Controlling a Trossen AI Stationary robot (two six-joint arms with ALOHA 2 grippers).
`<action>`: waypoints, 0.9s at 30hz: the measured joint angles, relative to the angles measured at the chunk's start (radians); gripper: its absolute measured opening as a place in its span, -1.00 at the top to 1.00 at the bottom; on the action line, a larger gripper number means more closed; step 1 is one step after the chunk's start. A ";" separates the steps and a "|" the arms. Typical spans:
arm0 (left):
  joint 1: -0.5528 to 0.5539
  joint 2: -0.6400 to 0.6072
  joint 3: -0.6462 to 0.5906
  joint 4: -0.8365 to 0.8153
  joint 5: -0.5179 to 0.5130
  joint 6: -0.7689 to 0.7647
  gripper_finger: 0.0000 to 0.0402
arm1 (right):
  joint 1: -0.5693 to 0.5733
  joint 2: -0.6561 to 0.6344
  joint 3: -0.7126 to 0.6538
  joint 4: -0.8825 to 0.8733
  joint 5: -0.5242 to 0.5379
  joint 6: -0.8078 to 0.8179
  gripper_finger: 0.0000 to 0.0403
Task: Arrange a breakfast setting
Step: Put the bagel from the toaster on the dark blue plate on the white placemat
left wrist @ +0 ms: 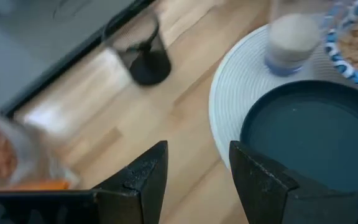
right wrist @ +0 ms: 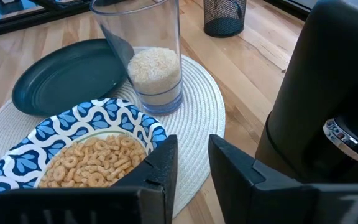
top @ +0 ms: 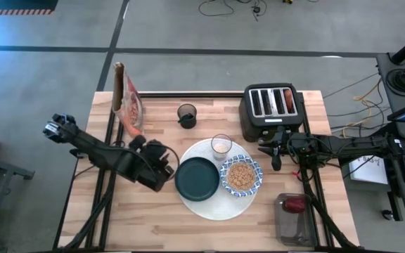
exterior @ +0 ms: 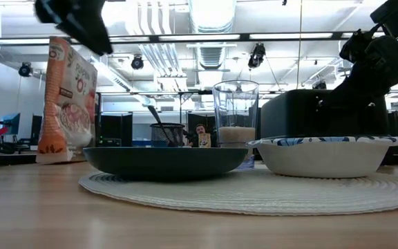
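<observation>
A big round white mat (top: 213,204) lies at the table's middle. On it rest a dark green plate (top: 197,178), a blue-and-white bowl (top: 242,176) of cereal and a clear glass (top: 221,146) with white grains at its bottom. A red apple (top: 294,204) lies in a clear container at the near right. A dark handle sticks out of a black mesh cup (top: 186,115). Something reddish-brown shows in one slot of the toaster (top: 271,105). My left gripper (left wrist: 194,168) is open and empty just left of the plate. My right gripper (right wrist: 192,162) is slightly open and empty, between the bowl and the toaster.
A cereal bag (top: 127,104) stands at the far left of the table. The black four-slot toaster stands at the far right, close to my right arm. Bare wood shows along the near edge (top: 153,225) and between the mesh cup and the mat.
</observation>
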 joint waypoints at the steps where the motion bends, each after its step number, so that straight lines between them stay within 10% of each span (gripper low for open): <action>1: 0.010 0.000 0.004 0.018 -0.009 0.052 0.22 | 0.000 0.000 0.000 0.000 0.000 0.000 0.59; 27: 0.312 0.001 -0.019 0.322 0.062 0.938 0.23 | 0.000 0.000 0.000 0.000 0.000 0.000 0.59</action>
